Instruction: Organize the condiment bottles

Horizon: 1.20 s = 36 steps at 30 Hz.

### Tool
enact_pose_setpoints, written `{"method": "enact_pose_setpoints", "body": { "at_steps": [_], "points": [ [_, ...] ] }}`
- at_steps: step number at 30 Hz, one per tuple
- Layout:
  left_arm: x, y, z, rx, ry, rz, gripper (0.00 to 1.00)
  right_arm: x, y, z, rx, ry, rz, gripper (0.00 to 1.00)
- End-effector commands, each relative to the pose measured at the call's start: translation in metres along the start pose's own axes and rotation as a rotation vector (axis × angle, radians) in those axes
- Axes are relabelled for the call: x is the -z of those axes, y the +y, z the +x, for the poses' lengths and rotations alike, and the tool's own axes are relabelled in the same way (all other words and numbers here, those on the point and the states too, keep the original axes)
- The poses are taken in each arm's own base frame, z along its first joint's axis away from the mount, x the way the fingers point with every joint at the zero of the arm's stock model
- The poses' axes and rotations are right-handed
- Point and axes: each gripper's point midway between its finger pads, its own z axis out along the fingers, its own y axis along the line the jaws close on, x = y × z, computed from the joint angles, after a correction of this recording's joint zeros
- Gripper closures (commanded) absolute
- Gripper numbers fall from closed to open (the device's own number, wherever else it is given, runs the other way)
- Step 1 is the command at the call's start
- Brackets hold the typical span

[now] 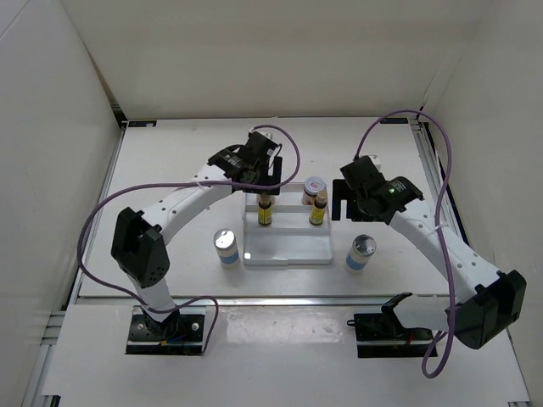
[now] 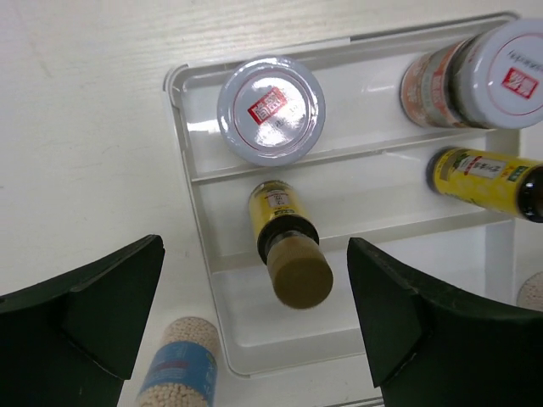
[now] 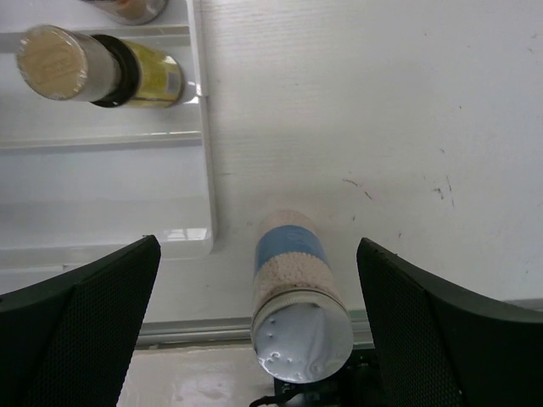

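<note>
Seen from above, a white three-slot tray (image 1: 288,259) sits between my two arms. Its far slot holds the left jar (image 2: 271,110) and the right jar (image 2: 501,72). Its middle slot holds the left dark bottle (image 2: 288,246) and the right dark bottle (image 2: 484,178). All four stand upright, and the near slot is bare.

My left gripper (image 2: 254,246) hangs over the left dark bottle with its fingers spread wide, gripping nothing. The bottle's cap shows in the gap, clear of both pads. The left shaker (image 2: 174,373) stands on the table outside the tray, beside the near left corner, nearer to me and off to the left of those fingers.

My right gripper (image 3: 259,246) is also spread wide and holds nothing. The right shaker (image 3: 293,280) stands upright almost straight beneath it, silver cap up, its long axis pointing up toward my wrist and one finger on either side. It is on the table just right of the tray, level with the bare slot. I judge this arm the better placed: a straight descent should bracket the shaker, and the slot then lies a short way to the left
</note>
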Motion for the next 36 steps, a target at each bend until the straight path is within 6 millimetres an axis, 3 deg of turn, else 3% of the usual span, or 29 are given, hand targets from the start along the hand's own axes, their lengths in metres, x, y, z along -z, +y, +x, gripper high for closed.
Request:
{"method": "enact_pose_setpoints", "body": {
  "at_steps": [1, 7, 13, 17, 23, 34, 36],
  "points": [
    [0.06, 0.011, -0.05, 0.037, -0.196, 0.018, 0.0, 0.007, -0.013, 0.011, -0.058, 0.007, 0.056, 0.0],
    [0.115, 0.036, -0.076, 0.038, -0.347, -0.026, 0.0, 0.01, -0.002, 0.033, -0.105, 0.073, -0.025, 0.0],
    [0.145, 0.072, -0.066, 0.077, -0.42, -0.106, 0.0, 0.005, 0.006, 0.063, -0.134, 0.169, -0.075, 0.0],
    [0.142, 0.091, -0.05, 0.11, -0.409, -0.153, 0.0, 0.0, 0.012, 0.078, -0.15, 0.219, -0.102, 0.0],
    [0.136, 0.101, -0.03, 0.108, -0.368, -0.177, 0.0, -0.007, 0.008, 0.094, -0.159, 0.266, -0.081, 0.0],
    [0.133, 0.11, -0.023, 0.141, -0.355, -0.181, 0.0, -0.009, 0.001, 0.107, -0.167, 0.295, -0.049, 0.0],
    [0.129, 0.108, -0.022, 0.137, -0.343, -0.175, 0.0, -0.009, -0.002, 0.109, -0.166, 0.291, -0.04, 0.06]
  ]
}}
